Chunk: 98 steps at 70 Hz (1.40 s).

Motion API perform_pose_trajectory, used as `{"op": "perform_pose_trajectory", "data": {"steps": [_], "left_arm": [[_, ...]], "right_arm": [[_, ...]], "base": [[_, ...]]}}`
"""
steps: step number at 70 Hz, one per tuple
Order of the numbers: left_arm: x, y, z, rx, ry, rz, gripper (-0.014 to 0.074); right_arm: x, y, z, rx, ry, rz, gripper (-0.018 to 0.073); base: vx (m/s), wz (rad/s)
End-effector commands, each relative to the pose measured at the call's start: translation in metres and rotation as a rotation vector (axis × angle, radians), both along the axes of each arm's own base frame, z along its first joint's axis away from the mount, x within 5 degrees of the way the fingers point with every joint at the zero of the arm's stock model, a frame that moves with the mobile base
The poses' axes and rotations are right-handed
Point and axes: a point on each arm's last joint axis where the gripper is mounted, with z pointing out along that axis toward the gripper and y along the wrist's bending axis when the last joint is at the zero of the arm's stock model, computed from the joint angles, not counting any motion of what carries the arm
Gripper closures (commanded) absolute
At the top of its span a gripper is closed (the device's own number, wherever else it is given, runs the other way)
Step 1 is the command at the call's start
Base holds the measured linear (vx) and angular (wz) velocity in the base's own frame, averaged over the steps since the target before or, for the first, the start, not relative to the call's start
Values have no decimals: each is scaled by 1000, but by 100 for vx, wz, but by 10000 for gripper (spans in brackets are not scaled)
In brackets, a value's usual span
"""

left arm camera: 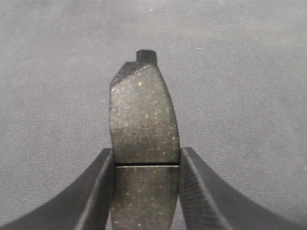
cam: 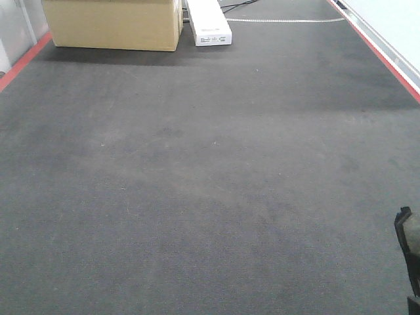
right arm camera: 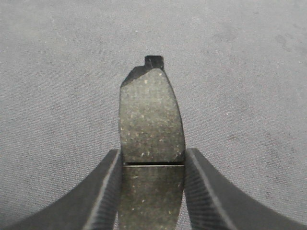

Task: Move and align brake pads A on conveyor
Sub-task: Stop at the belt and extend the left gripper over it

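Brake pads A are riding in my grippers, one apiece. The left gripper is clamping one pad at its groove, and the right gripper is clamping another likewise. Both are pointing out over the conveyor; neither is touching it. A cardboard box and a white case are sitting at its far end.

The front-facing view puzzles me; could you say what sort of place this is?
Probably a factory conveyor line: a charcoal belt with red edge strips, a cardboard box at its far end, and brake pads clamped in both arms' jaws.
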Motion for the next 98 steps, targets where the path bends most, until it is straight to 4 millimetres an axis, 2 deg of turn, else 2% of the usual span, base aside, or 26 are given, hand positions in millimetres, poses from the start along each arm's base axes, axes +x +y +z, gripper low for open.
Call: {"op": "perform_pose_trajectory", "data": {"steps": [1, 39, 47, 62, 77, 91, 98], "left_arm": [[4, 0, 15, -11, -104, 0, 440], [5, -3, 17, -58, -123, -4, 440], [5, -8, 18, -51, -131, -73, 440], [10, -20, 30, -106, -253, -200, 439], [37, -28, 38, -148, -200, -276, 432], [74, -32, 43, -178, -81, -322, 430], [97, -35, 37, -229, 15, -328, 429]], "right_arm": [[5, -1, 17, 6, -113, -10, 322], [5, -1, 17, 6, -113, -10, 322], [5, -1, 17, 6, -113, -10, 322], [5, -1, 17, 6, -113, -10, 322], [5, -1, 17, 6, -113, -10, 322], [5, -1, 17, 6, -113, -10, 322], [5, -1, 17, 6, -113, -10, 322]], "base": [[0, 0], [0, 0], [0, 0], [0, 0], [0, 0], [0, 0], [0, 0]]}}
